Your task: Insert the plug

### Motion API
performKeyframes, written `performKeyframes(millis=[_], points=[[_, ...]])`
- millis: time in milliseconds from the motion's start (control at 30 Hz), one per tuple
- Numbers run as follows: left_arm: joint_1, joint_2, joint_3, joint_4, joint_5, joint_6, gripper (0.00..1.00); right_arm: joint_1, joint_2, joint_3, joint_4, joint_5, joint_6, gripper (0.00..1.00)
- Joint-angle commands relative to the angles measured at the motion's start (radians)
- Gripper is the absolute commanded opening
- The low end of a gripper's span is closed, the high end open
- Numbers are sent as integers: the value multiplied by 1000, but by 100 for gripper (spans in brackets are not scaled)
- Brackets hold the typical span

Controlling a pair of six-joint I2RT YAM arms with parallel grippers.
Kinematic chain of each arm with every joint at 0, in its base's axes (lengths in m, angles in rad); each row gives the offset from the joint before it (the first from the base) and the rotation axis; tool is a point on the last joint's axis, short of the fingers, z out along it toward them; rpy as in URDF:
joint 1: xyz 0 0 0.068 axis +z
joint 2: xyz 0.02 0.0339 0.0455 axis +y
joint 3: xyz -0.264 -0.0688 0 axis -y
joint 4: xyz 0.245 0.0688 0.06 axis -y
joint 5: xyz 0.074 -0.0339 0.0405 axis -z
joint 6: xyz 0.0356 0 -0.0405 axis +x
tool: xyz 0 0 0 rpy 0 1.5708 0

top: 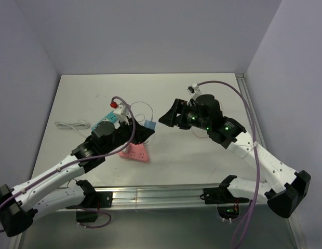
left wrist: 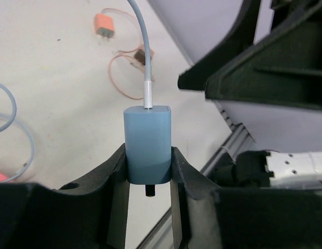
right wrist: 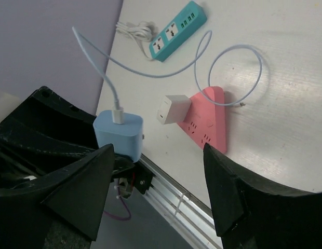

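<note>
The left gripper [left wrist: 148, 153] pinches the plug [left wrist: 147, 142] by its two flat sides, and the black fingers [left wrist: 117, 174] bite on its lower half. The plug hangs in the air over the middle of the bench [top: 202, 155], somewhat toward the left edge. It is a smooth, pale blue block with rounded corners. A thin cable [left wrist: 140, 36] leaves the end away from the wrist, and one dark prong [left wrist: 149, 190] pokes back toward the wrist.

The right gripper [right wrist: 158, 150] is spread wide and empty, facing the plug from close by.

As I judge it, the prongs point the wrong way for the left arm to insert the plug. A hand-over looks like the step in hand. The right gripper should close on the blue body near the cable end, square to the flat faces. The slick plastic could twist if caught on a corner. The left should let go only once that hold is firm.

Just beyond, toward the near edge, lies the pink strip [right wrist: 208, 122], a flat rounded triangle with a white cube adapter [right wrist: 174, 109] sitting at its edge. A long teal strip [right wrist: 179, 28] lies nearer the far left corner.
</note>
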Motion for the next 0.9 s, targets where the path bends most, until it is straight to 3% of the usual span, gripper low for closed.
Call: performKeyframes(millis=[0, 100, 233, 433, 733, 867], points=[[20, -113, -40, 115, 131, 25, 0, -54, -94, -20, 83, -150, -114, 76], [36, -180, -66, 143, 206, 20, 0, -60, -120, -76, 189, -367, -179, 72], [43, -219, -81, 221, 315, -4, 0, -54, -134, -156, 457, -535, -144, 67], [46, -205, -92, 335, 429, -81, 0, -30, -105, -165, 612, -595, -122, 64], [46, -182, -88, 382, 448, -121, 0, -2, -93, -181, 746, -641, -87, 54], [45, -176, -88, 408, 449, -135, 0, 6, -79, -184, 757, -649, -79, 42]])
